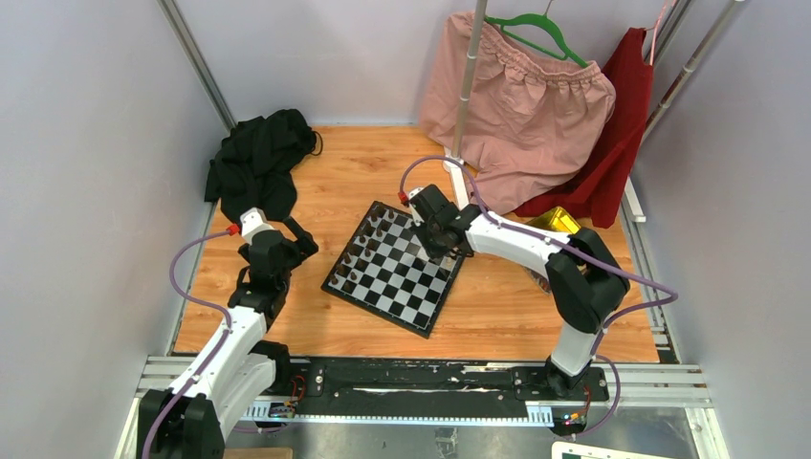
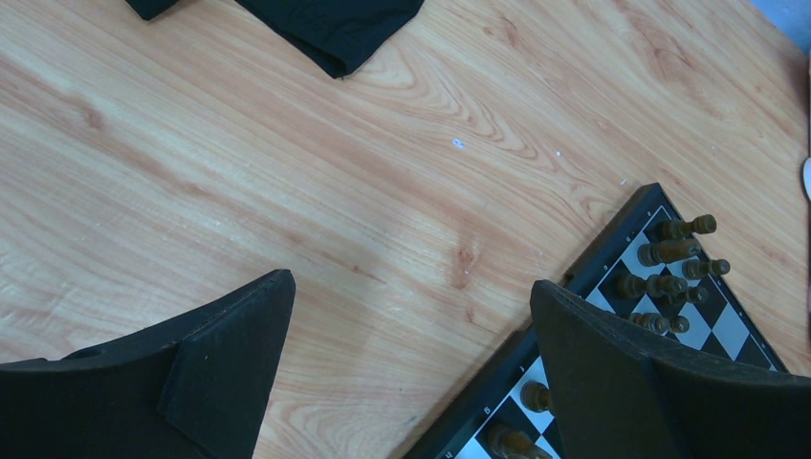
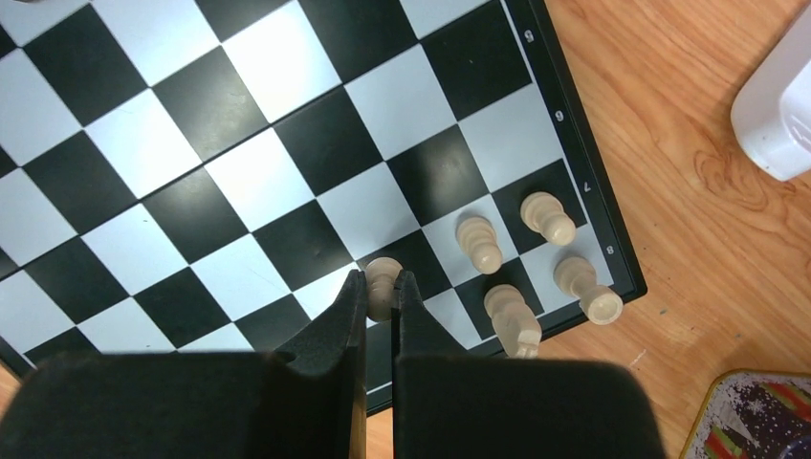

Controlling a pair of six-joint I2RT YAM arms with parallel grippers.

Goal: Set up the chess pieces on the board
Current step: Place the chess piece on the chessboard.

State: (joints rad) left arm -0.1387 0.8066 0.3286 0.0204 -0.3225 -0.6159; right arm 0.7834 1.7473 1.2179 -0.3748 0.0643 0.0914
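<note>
The left gripper (image 2: 411, 287) hangs wide open over the wooden table (image 2: 239, 172), just beside the board (image 2: 612, 256), whose corner there holds dark pieces (image 2: 669, 253). Further right, the right gripper (image 3: 381, 292) is pinched narrow on a cream piece (image 3: 383, 274) near four cream pieces (image 3: 478, 244). It should go down plumb onto a square's centre, be released only once seated, and the gripper should then lift straight up, clear of the neighbours

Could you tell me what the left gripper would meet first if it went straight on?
The left gripper would probably reach bare wooden table just beside the board; depth is unclear.
</note>
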